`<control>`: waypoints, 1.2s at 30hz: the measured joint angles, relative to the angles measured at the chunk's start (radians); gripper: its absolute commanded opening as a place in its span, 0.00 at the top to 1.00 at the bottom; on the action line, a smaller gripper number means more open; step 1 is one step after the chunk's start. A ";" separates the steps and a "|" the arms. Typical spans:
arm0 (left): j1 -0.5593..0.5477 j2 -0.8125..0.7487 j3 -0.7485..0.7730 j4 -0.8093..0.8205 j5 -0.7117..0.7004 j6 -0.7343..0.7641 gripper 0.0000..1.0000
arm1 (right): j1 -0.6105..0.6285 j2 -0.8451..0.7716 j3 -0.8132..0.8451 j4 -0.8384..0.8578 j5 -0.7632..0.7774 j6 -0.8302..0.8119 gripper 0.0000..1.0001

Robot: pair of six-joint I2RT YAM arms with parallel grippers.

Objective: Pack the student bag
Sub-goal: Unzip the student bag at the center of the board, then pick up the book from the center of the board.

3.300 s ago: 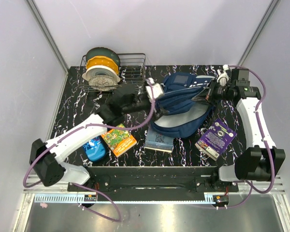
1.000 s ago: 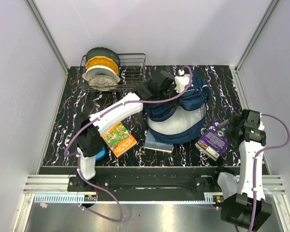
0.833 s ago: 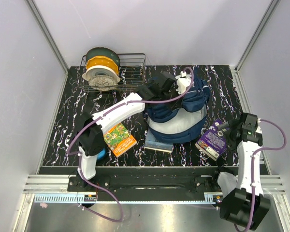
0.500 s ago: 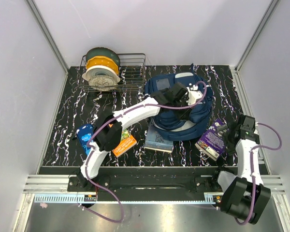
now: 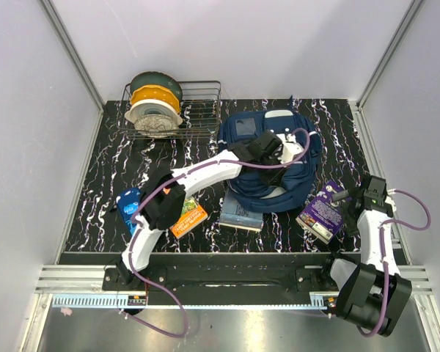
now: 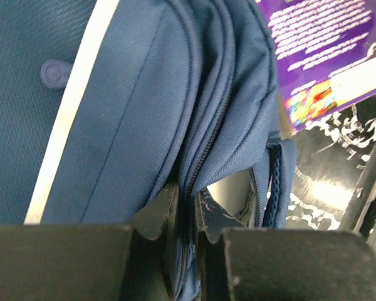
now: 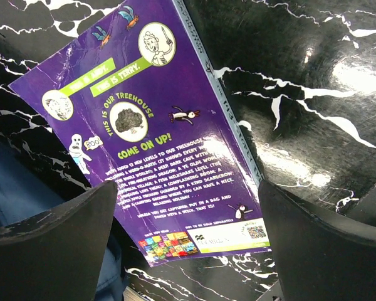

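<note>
**Left claw pinching the bag's zipper seam, right claw spread over a purple book**

The student bag (image 5: 258,192) is lying on the black marbled table (image 5: 110,161), right of centre. The left gripper (image 6: 187,199) is reaching across it from the left and pinching a fold of navy fabric along the zipper (image 6: 199,160), its fingers nearly pressed together on the seam. The right gripper (image 7: 188,188) is hovering with its jaws spread wide above a purple book (image 7: 163,125), which is lying flat just beside the bag's right side. A blue book (image 5: 240,214) is sticking out from under the bag's near edge. A wire rack (image 5: 204,110) holding dishes (image 5: 152,110) is standing at the table's far edge, left of the bag.
</note>
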 measured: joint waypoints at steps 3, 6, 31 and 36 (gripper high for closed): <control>0.035 -0.080 -0.137 0.032 -0.024 -0.006 0.46 | -0.006 -0.008 -0.004 0.008 0.000 -0.001 0.00; 0.089 -0.142 -0.186 -0.003 -0.016 -0.005 0.01 | -0.016 -0.022 -0.010 0.018 -0.001 -0.001 0.00; -0.089 0.002 -0.028 0.249 0.246 -0.172 0.01 | -0.257 0.114 -0.015 0.082 -0.202 -0.108 0.00; -0.100 0.135 -0.014 0.228 0.239 -0.201 0.01 | -0.257 0.145 -0.034 0.131 -0.238 -0.121 0.00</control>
